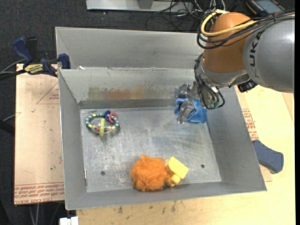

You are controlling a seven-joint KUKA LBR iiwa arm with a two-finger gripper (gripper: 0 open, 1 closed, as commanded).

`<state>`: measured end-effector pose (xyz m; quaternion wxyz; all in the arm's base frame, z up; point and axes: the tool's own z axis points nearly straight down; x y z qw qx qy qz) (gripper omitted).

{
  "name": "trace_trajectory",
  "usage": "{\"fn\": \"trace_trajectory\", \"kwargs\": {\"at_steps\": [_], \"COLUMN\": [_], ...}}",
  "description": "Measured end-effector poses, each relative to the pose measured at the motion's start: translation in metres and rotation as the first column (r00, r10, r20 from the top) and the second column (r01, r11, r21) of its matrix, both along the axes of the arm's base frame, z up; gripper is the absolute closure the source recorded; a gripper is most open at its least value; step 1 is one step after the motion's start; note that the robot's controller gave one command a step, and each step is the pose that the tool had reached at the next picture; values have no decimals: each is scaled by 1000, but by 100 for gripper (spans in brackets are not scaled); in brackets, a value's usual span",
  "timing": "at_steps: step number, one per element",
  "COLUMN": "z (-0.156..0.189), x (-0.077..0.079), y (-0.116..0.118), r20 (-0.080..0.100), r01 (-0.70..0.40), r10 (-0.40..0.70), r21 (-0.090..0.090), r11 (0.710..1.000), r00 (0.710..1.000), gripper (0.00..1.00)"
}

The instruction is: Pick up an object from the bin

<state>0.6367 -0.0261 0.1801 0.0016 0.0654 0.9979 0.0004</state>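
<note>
The gripper (189, 109) is down in the far right corner of the bin (140, 86), fingers narrowed onto a blue plastic piece (198, 114), so the grasp looks made. Left to do: the lift clear, and I can't tell if it's off the floor. The orange fuzzy ball (147, 173) and beaded ring (102, 123) lie untouched. On the arm (274, 55), only "UK" reads.

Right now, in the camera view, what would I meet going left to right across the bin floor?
Multicoloured ring toy → orange fuzzy ball → yellow block → blue thing at the end effector.
</note>
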Motion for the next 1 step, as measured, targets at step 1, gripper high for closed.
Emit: {"fn": "trace_trajectory", "kwargs": {"at_steps": [1], "z": [39], "x": [-1], "y": [-3], "r20": [-6], "r01": [12], "r10": [-12], "r21": [1], "r11": [1000], "r00": [1000], "gripper": [100]}}
